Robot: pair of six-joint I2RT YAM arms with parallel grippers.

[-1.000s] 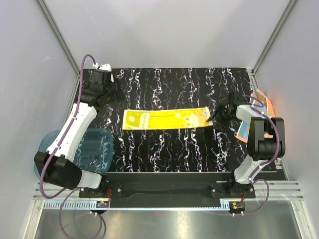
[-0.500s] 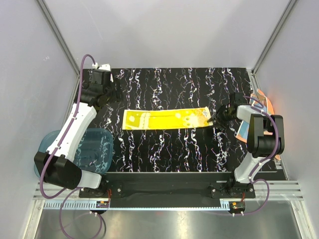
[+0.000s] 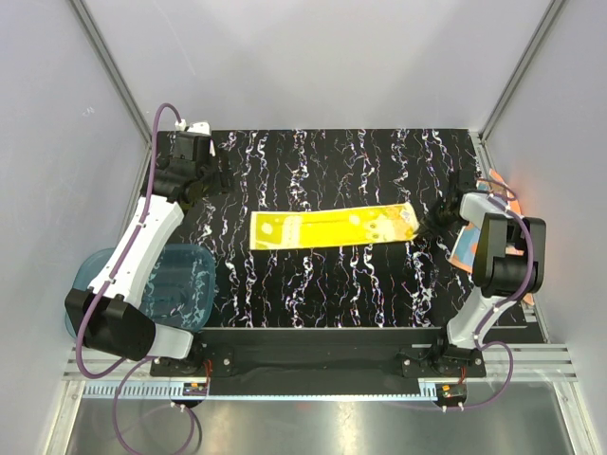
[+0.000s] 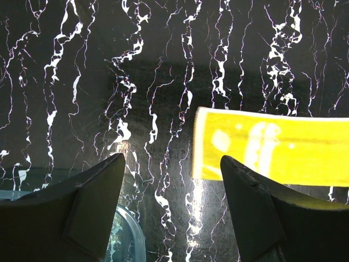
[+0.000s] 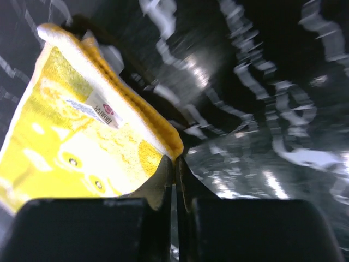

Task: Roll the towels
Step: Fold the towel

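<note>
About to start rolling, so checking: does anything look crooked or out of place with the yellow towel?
The folded yellow towel strip lies slightly askew on the black marbled table, its right end farther back than the left. That end's corner is lifted, pinched in the shut right gripper. Nothing spilled or damaged.

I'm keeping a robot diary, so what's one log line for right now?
towel: flat, unrolled | right gripper: shut on towel's right end | left gripper: open, clear of towel | rolling: not started
</note>
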